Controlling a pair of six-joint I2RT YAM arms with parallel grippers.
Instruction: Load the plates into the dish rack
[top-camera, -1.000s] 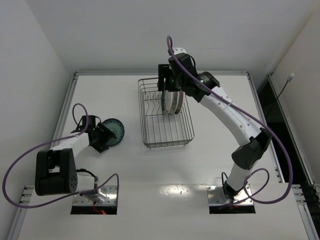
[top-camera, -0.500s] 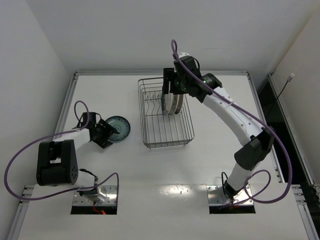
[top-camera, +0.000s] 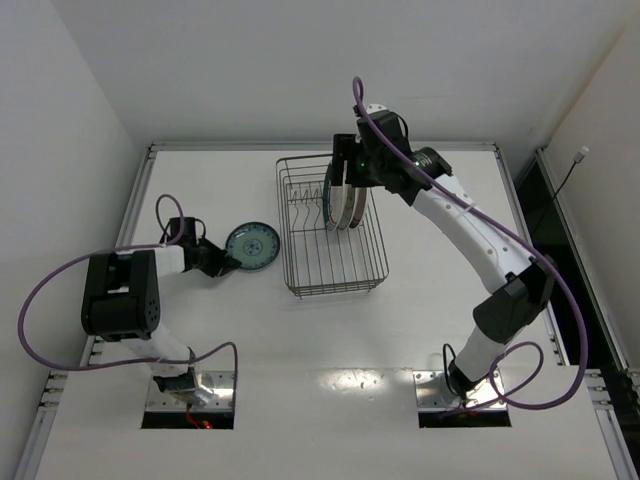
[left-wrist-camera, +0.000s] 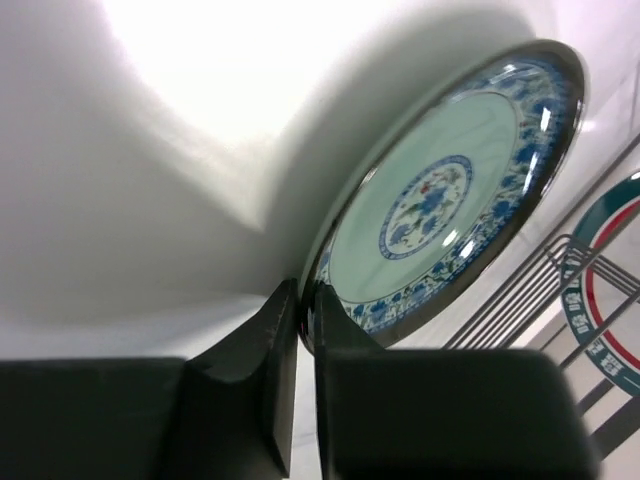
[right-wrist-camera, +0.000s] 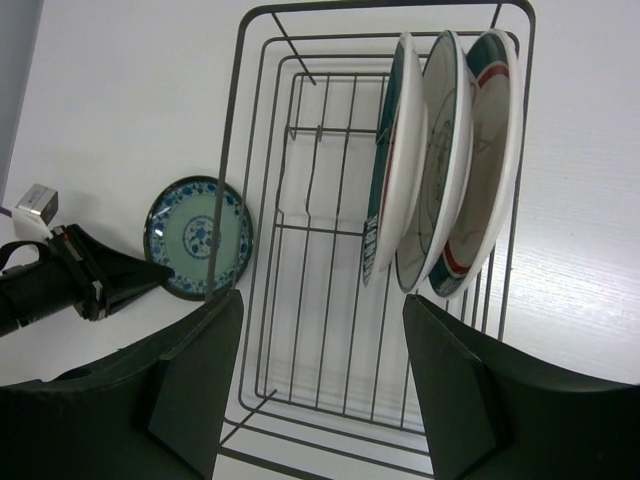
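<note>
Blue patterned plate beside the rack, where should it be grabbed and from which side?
Pinch the thin rim of the blue plate from the side away from the dish rack, as the left gripper does; a shallow plate offers only that lip.

The gripper (left-wrist-camera: 305, 300) pinches its two dark fingers on the lower rim of the blue plate (left-wrist-camera: 440, 200), which lies nearly flat on the white surface (left-wrist-camera: 150, 150) and throws a soft shadow there. At the right edge are rack (left-wrist-camera: 520, 290) wires and what looks like a green-and-red ringed plate (left-wrist-camera: 612, 330), cut off and blurred.
</note>
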